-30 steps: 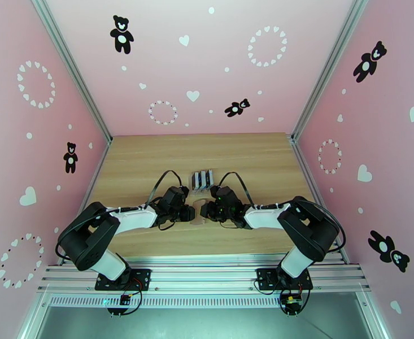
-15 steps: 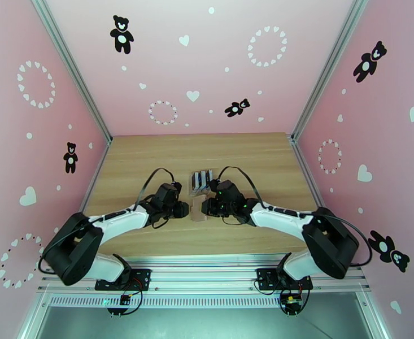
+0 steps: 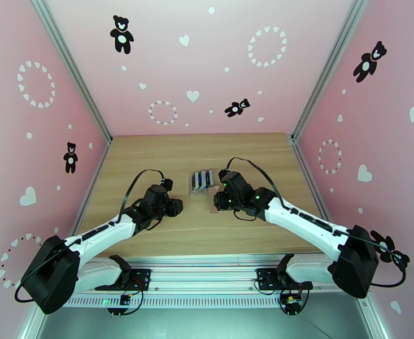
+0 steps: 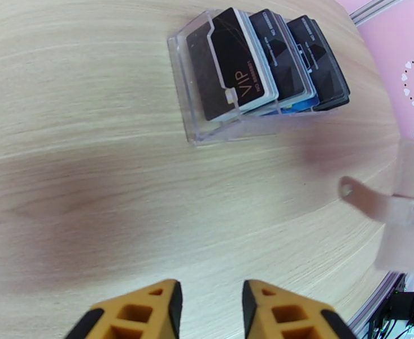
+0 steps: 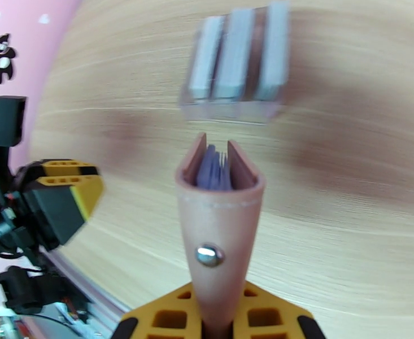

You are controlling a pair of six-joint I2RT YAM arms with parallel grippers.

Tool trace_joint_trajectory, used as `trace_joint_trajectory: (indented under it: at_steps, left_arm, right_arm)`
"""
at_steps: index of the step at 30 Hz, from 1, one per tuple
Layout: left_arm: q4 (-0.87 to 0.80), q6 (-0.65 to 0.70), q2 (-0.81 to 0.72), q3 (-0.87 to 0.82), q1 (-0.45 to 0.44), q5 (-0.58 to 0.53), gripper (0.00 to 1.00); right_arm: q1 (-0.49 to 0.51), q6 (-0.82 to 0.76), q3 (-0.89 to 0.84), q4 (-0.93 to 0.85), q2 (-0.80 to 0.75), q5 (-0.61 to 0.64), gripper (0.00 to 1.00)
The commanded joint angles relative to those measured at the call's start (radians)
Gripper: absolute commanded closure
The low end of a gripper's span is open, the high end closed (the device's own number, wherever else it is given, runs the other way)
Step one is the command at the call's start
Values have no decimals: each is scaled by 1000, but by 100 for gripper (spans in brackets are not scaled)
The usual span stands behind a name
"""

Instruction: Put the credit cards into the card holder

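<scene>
Clamped shut, your right gripper [image 5: 215,320] has the holder [image 5: 218,221] by its spine, mouth toward the cards [image 4: 246,74] in the stand [image 4: 207,131] just beyond. Bluish leaves show inside it: cards or sleeves, you can't tell. Your left gripper [image 4: 207,312] hangs nearby, empty, jaws slightly apart. Loading looks mostly undone.

Pink walls [image 3: 207,69], black bear and white heart decals [image 3: 121,34]; light wood tabletop [image 3: 150,159]; aluminium frame rails [image 3: 207,275].
</scene>
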Motion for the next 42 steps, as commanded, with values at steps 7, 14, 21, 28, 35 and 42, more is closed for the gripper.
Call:
trace_joint_trajectory:
  at_steps: [7, 14, 21, 28, 35, 42]
  left_arm:
    - [-3, 12, -9, -14, 5, -27, 47]
    - [-4, 14, -2, -14, 6, -39, 39]
    - [-35, 8, -5, -11, 5, -103, 34]
    - [-81, -10, -48, -25, 32, -182, 33]
    - [-67, -56, -149, -98, 164, -127, 29]
    - [-72, -63, -184, -113, 191, -122, 29]
  right_arm:
    - [89, -67, 163, -357, 83, 345, 100]
    - [146, -58, 208, -415, 201, 455, 100]
    - [222, -39, 316, -510, 381, 603, 100]
    - [246, -15, 377, -548, 514, 658, 100]
    - [252, -8, 393, -524, 583, 641, 100]
    - [285, -10, 475, -518, 682, 608, 100]
